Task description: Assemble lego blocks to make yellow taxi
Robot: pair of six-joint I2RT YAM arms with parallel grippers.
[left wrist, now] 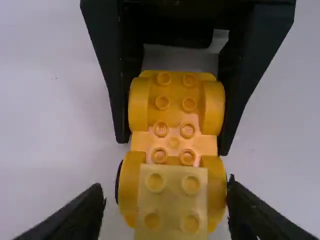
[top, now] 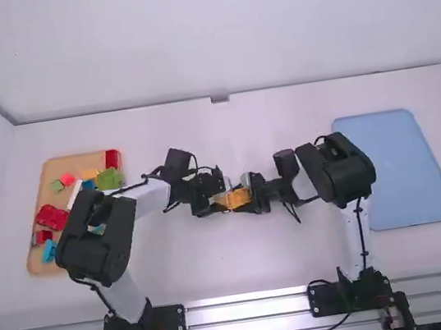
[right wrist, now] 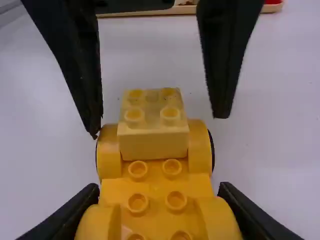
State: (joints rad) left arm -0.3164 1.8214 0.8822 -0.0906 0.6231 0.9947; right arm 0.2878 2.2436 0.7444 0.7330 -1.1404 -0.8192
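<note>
High view: car base (top: 240, 199) sits midway between the left and right edges of the table (top: 236, 270). Right fingers (right wrist: 242, 210) grip its sides; left fingers (right wrist: 220, 75) are spread, unloaded. Risk: uneven closing may skew it or pop the pale yellow block (right wrist: 154, 144) loose. Base orange-yellow, studded, rounded fenders.

Blue mat (top: 395, 168) right on the counter (top: 237, 274); left, red, green, blue blocks (top: 51, 217) in a tan tray (top: 53, 198).
</note>
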